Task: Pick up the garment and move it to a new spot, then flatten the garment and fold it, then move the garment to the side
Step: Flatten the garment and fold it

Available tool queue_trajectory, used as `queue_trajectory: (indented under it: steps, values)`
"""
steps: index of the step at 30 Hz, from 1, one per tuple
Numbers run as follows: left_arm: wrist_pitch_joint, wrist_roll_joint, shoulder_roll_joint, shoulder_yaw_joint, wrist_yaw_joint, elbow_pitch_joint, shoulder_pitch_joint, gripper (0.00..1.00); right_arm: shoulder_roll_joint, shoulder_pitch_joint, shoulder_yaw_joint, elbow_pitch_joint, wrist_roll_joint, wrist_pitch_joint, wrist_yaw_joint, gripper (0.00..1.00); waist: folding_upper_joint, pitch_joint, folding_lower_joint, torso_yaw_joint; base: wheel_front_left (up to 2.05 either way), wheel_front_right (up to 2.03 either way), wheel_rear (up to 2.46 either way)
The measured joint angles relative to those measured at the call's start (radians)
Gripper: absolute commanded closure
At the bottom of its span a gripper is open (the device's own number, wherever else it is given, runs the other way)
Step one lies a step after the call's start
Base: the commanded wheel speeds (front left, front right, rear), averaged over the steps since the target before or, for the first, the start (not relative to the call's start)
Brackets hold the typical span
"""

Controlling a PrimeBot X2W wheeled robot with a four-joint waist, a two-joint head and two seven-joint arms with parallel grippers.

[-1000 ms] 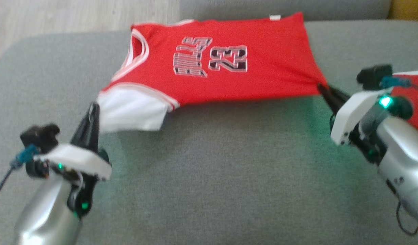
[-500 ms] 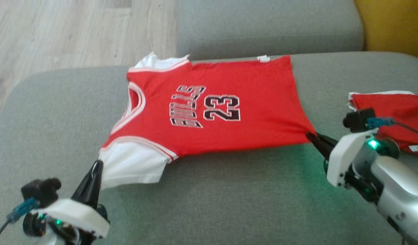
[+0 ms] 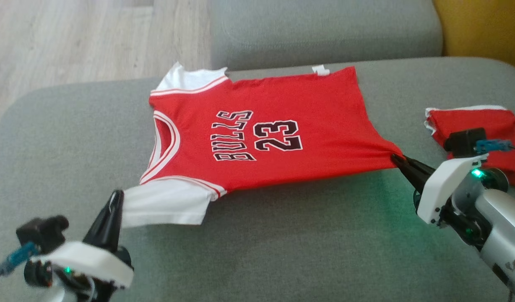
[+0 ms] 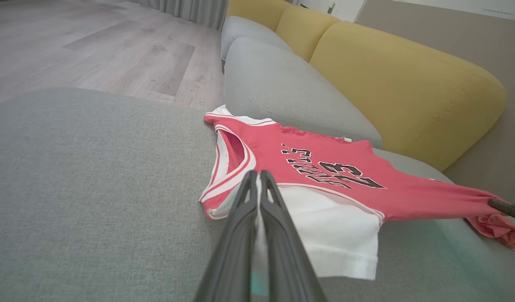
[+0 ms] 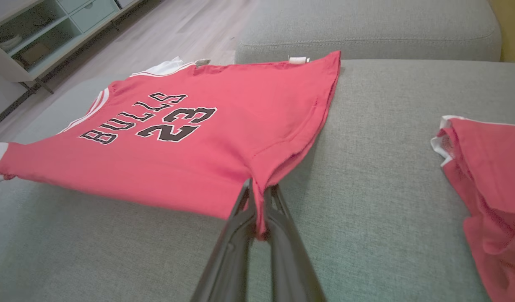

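The garment is a red jersey with white sleeves and "BULLS 23" on it. It lies spread across the grey sofa seat, its near edge stretched between my two grippers. My left gripper is shut on the near white sleeve. From the left wrist, that gripper pinches white cloth of the garment. My right gripper is shut on the near hem corner. The right wrist view has that gripper clamping bunched red hem of the garment.
A second red garment lies folded on the seat to the right, close behind my right wrist, and is also in the right wrist view. A grey back cushion and a yellow cushion stand behind. Wooden floor lies beyond the seat's left edge.
The head view has shifted, so the jersey sits lower in it. Both grippers keep their hold. The jersey now lies flatter and more stretched, and its far white sleeve has come out.
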Motion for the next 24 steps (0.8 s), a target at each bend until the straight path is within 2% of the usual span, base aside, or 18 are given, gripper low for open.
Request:
queue_trajectory:
  steps: [10, 17, 24]
  values:
    - [0.099, 0.040, 0.024, -0.031, -0.005, 0.124, -0.217, 1.00, 0.039, -0.056, -0.025, 0.043, -0.066, 0.083, 0.000, 1.00, 0.0000, 0.098, 0.0002, -0.007, 0.00, 0.00, 0.00]
    - [0.187, 0.099, 0.032, -0.087, -0.039, 0.274, -0.401, 1.00, 0.076, -0.167, -0.038, 0.105, -0.076, 0.142, 0.000, 1.00, 0.0000, 0.165, 0.0002, -0.007, 0.00, 0.00, 0.00]
    - [0.205, 0.167, 0.017, -0.136, -0.082, 0.428, -0.572, 1.00, 0.098, -0.251, -0.023, 0.152, -0.092, 0.182, 0.000, 1.00, -0.0001, 0.219, 0.0002, -0.003, 0.00, 0.00, 0.00]
